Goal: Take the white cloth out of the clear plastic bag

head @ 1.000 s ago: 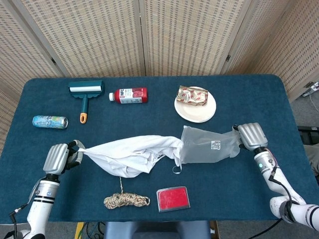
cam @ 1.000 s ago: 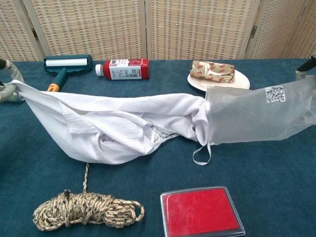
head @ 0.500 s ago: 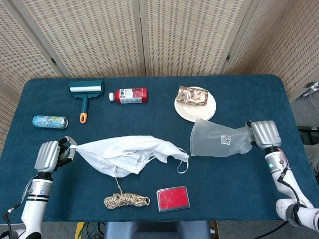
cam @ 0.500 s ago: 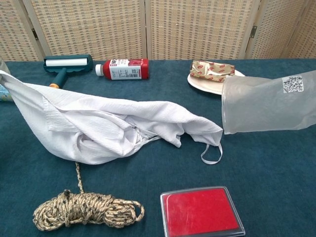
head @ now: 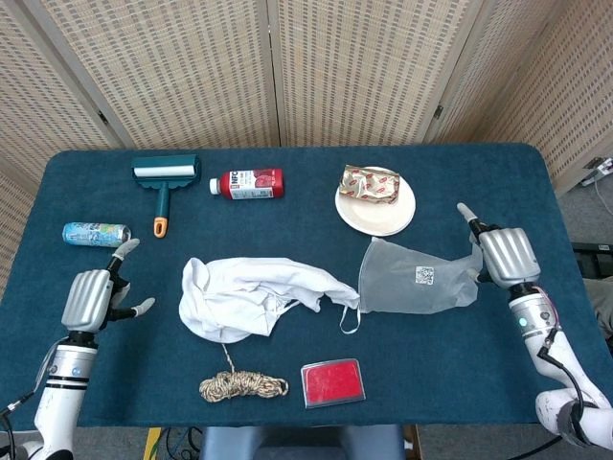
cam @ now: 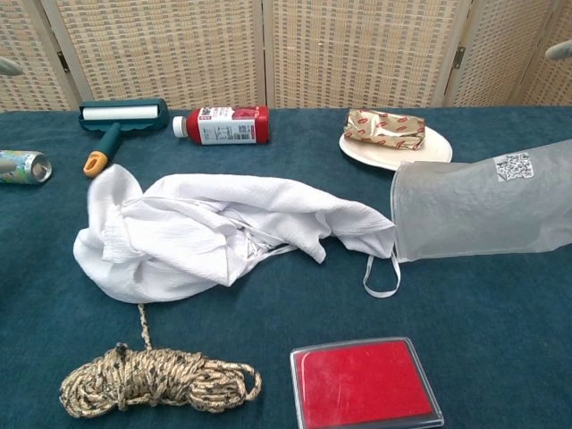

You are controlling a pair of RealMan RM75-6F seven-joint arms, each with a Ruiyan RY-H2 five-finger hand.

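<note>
white cloth (head: 251, 295) out on table, beside clear plastic bag (head: 414, 286).

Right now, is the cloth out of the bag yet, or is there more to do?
It looks done. The white cloth lies in a heap on the table, fully outside the clear plastic bag. The left hand holds nothing, fingers spread. The right hand is at the bag's far end; whether it grips it is unclear. At most, releasing the bag is left.
</note>
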